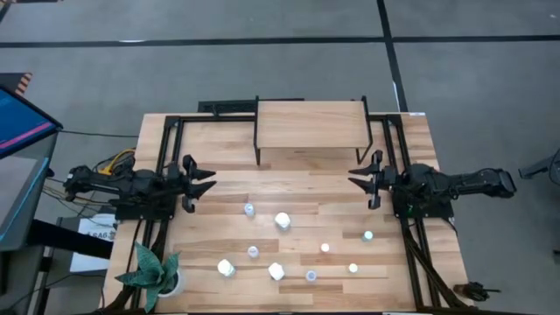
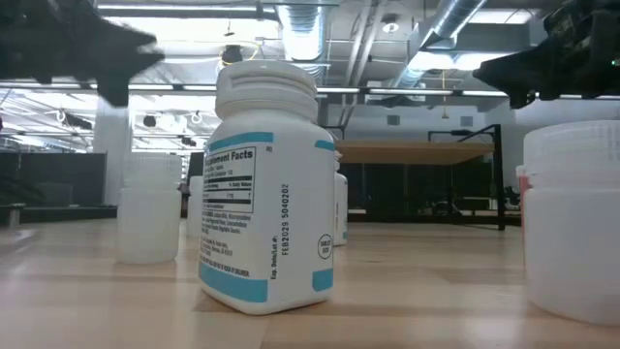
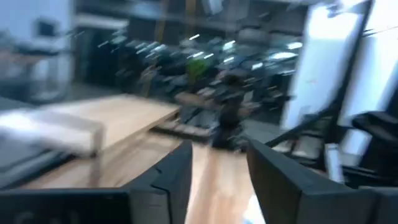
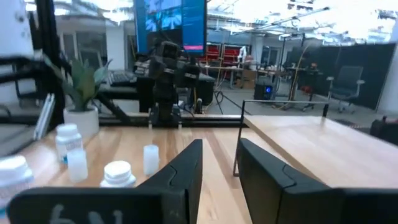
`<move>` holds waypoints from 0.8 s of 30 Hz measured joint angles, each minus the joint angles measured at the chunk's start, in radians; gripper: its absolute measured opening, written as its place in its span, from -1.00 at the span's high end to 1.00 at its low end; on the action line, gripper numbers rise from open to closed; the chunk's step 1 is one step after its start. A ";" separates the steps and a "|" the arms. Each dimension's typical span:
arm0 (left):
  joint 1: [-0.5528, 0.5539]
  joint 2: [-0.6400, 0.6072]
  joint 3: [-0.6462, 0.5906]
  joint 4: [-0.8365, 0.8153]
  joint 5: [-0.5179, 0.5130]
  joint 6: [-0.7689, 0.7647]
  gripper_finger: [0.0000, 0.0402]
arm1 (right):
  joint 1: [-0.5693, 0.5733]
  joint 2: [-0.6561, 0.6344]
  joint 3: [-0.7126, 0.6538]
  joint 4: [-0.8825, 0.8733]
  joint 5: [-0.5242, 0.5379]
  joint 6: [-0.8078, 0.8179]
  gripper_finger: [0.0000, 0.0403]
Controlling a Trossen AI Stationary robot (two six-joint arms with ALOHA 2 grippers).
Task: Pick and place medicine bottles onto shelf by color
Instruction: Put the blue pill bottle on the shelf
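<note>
Several medicine bottles stand scattered on the near half of the wooden table, among them a pale-blue-capped one (image 1: 248, 209), a larger white one (image 1: 283, 220) and a green-capped one (image 1: 368, 235). The low view shows a white bottle with a blue label (image 2: 262, 194) close up. The shelf (image 1: 311, 124), a light-wood board on black legs, stands at the far middle with nothing on it. My left gripper (image 1: 208, 181) is raised at the table's left and my right gripper (image 1: 355, 178) at its right, facing each other. Both are open (image 3: 217, 177) (image 4: 221, 165) and hold nothing.
A potted green plant (image 1: 157, 273) stands at the near left corner. Black frame rails (image 1: 166, 149) run along both sides of the table beside the arms. Bare wood lies between the grippers and in front of the shelf.
</note>
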State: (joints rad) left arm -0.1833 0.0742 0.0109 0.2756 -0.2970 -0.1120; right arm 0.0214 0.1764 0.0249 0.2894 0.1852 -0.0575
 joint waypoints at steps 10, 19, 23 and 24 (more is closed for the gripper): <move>0.000 0.305 0.061 0.223 0.051 0.033 0.49 | -0.001 0.000 0.001 0.149 0.000 0.087 -0.27; 0.000 0.641 0.160 0.441 0.048 0.095 0.03 | -0.002 0.000 0.002 0.174 -0.003 0.156 -0.47; 0.000 0.754 0.210 0.485 0.048 0.145 -0.08 | -0.003 0.000 0.006 0.152 -0.041 0.209 -0.47; 0.000 0.780 0.226 0.486 0.048 0.150 -0.09 | -0.002 0.000 0.018 0.115 -0.063 0.203 -0.47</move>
State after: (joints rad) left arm -0.1837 0.8541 0.2372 0.7621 -0.2495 0.0378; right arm 0.0193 0.1766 0.0428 0.4043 0.1224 0.1452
